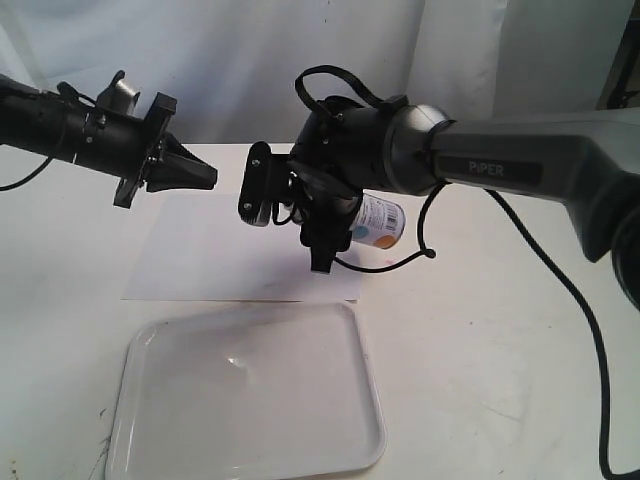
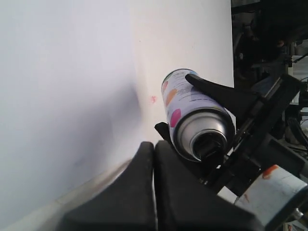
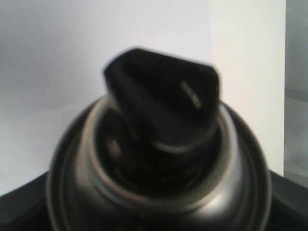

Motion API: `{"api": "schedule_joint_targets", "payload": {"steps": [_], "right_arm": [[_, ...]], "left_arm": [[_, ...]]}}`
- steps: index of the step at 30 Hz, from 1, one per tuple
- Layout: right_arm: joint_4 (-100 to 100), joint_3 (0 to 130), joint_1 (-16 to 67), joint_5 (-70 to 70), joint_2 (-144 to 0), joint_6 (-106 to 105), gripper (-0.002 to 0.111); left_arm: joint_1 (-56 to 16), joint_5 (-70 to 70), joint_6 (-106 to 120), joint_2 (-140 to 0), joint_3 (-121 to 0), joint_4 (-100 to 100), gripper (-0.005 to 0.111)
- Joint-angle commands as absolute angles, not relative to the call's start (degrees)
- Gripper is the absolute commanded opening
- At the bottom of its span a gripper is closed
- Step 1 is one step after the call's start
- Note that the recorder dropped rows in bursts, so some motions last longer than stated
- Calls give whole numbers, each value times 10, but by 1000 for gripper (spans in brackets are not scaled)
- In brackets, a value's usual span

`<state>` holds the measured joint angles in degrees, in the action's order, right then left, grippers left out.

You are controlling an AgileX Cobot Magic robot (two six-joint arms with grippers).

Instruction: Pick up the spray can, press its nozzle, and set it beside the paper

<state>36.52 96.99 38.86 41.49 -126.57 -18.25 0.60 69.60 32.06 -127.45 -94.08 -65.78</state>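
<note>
My right gripper [image 2: 177, 102] is clamped on the spray can [image 1: 380, 222], one finger on each side of the label. The can is off the table [image 1: 500, 350] and tipped nearly flat. In the exterior view its base points to 3 o'clock and the nozzle [image 3: 163, 96] end to 9 o'clock, facing my left gripper [image 1: 205, 176]. My left fingers [image 2: 144, 192] are pressed together with nothing between them, sitting at the can's 9 o'clock, clear of it. The can hangs about over the 2 o'clock corner of the paper [image 1: 230, 250]. The paper lies flat, with the white tray [image 1: 200, 400] at its 6 o'clock; cannot tell if their edges touch or overlap. The nozzle is black, seated in the silver dome [image 3: 231, 183], blurred up close.
</note>
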Motion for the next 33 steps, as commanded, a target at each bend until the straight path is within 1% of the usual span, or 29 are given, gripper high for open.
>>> {"api": "schedule_joint_targets", "payload": {"steps": [1, 14, 33], "right_arm": [[370, 976, 386, 408, -1259, -182, 0], [379, 976, 377, 409, -1280, -182, 0], [365, 976, 373, 397, -1280, -182, 0]], "left_arm": [[-3, 700, 332, -1275, -943, -675, 0], [-54, 700, 334, -1275, -943, -671, 0], [-69, 700, 337, -1275, -943, -666, 0]]}}
